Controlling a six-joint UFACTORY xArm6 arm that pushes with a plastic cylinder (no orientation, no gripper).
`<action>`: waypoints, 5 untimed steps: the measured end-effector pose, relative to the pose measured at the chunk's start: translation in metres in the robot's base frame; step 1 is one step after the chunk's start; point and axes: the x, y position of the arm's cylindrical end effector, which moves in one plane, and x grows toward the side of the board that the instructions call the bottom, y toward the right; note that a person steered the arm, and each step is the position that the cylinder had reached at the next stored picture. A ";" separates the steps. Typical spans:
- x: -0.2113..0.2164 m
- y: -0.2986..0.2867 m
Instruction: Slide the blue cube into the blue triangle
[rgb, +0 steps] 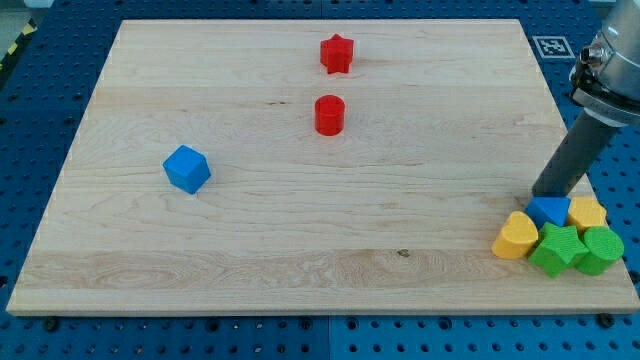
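My tip (541, 194) sits at the view's right, low down near the wooden board's (300, 250) right edge. It's a plain dark rod, no jaws to open or close, holding nothing. The tip's end is right at the top-left edge of the small blue triangle block (549, 209), touching or just about; can't tell which from this angle.

The blue cube (186, 168) is well apart from me, on the view's left half of the board, approx mid-height, standing alone w/ bare wood all round it.

The blue triangle is part of a tight cluster at the bottom-right corner. Just to its left and a bit lower is a yellow heart-shaped block (516, 236). To its right is a yellow block (587, 212), shape not clear, prob. six-sided. Below the triangle is a green star-shaped block (558, 249), and right of that a second green block (602, 249), shape hard to make out. All five are touching or nearly so.

Up near the view's top, centre, is a red star-shaped block (337, 53), and just below it, a short way apart, a red cylinder block (329, 115). Both are far from the cube and from me.

The board lies on a blue perforated table (30, 120).
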 end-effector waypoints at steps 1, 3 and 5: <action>-0.029 -0.015; -0.091 -0.202; -0.085 -0.344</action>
